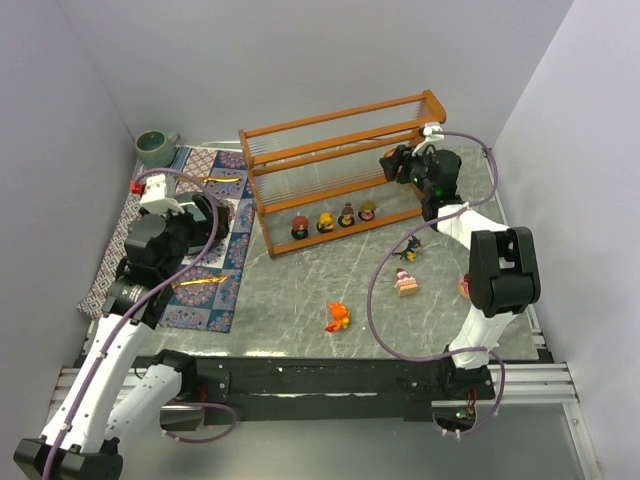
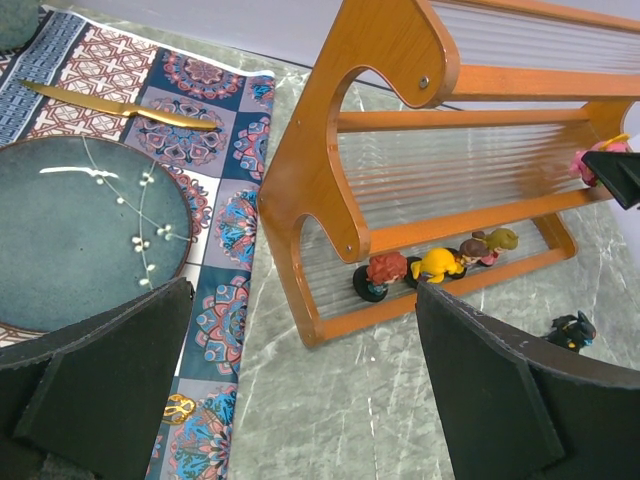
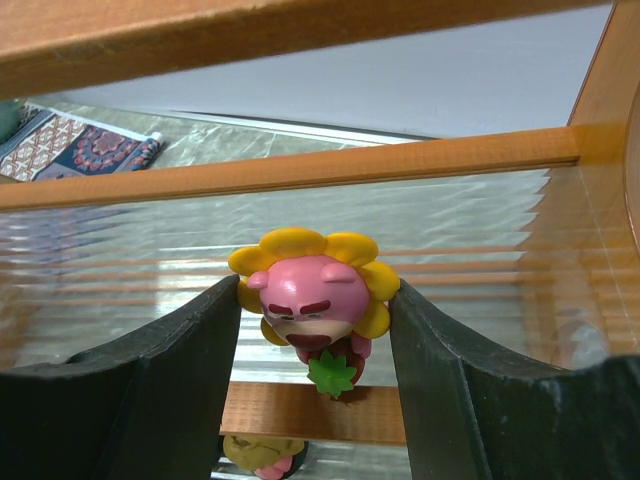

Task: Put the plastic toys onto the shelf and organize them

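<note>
One shelf (image 2: 320, 160), three tiers of clear slats in an orange wood frame, stands at the back of the tabletop (image 1: 300, 290). Four toys (image 1: 325, 222) stand in a close row on its bottom tier, with bare slats on either side of the row. A fifth, the flower toy (image 3: 312, 300), pink-faced with yellow petals, is pinched at its sides between the two fingers of the right pincer (image 3: 315, 292), which is partly closed around it. It is at the shelf's right end, level with the middle tier and near the end post. I cannot tell whether its base touches the slats.

Three more toys lie loose on the tabletop, right of centre. A black toy (image 1: 410, 250) is nearest the shelf, a pink toy (image 1: 405, 283) is just in front of it, and an orange toy (image 1: 338, 318) is further forward and well apart. A small pink-and-yellow shape (image 1: 465, 287) near the tabletop's right edge is half hidden by the right arm, too little showing to name it.

The left pincer (image 2: 300, 400) is spread wide and holds nothing. It hovers over the one mat (image 1: 210, 305), beside the shelf's left end. On the mat are one plate (image 2: 80, 230) and two gold utensils (image 2: 120, 108); one cup (image 1: 155, 147) stands in the far left corner.

Bare tabletop runs from the shelf's front to the arm bases, widest between the mat and the loose toys. Walls close in on the left, back and right.
</note>
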Controlling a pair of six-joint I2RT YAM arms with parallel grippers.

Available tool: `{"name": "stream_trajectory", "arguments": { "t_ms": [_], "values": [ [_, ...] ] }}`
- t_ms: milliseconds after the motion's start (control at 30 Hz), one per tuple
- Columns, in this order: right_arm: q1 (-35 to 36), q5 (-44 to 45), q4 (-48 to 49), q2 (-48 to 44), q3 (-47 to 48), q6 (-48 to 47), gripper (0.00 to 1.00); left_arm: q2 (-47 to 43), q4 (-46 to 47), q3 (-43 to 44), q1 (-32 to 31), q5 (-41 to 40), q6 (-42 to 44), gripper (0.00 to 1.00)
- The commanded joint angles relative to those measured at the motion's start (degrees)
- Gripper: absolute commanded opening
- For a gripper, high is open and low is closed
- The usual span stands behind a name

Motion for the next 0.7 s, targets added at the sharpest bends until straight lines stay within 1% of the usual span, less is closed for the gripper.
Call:
{"name": "stream_trajectory", "arguments": {
  "t_ms": [0,100,333,667],
  "values": [
    [-0.5,-0.1,0.3,1.2,4.1,0.1,0.30,0.3,2.8,-0.3,0.2,1.3,-0.2,0.99],
    [-0.6,0.7,-0.5,1.4,4.6,-0.3,0.31,0.4,2.9,-0.3,0.2,1.5,-0.2,0.99],
    [-0.6,1.3,-1.0,1.5,4.9,-0.5,0.41,0.6,2.9,-0.4,0.3,2.0,-0.1,0.99],
    [-0.2,2.0,-1.6,1.8,4.8,-1.1,0.46,0.9,3.1,-0.4,0.3,2.6,-0.2,0.99]
  ]
}}
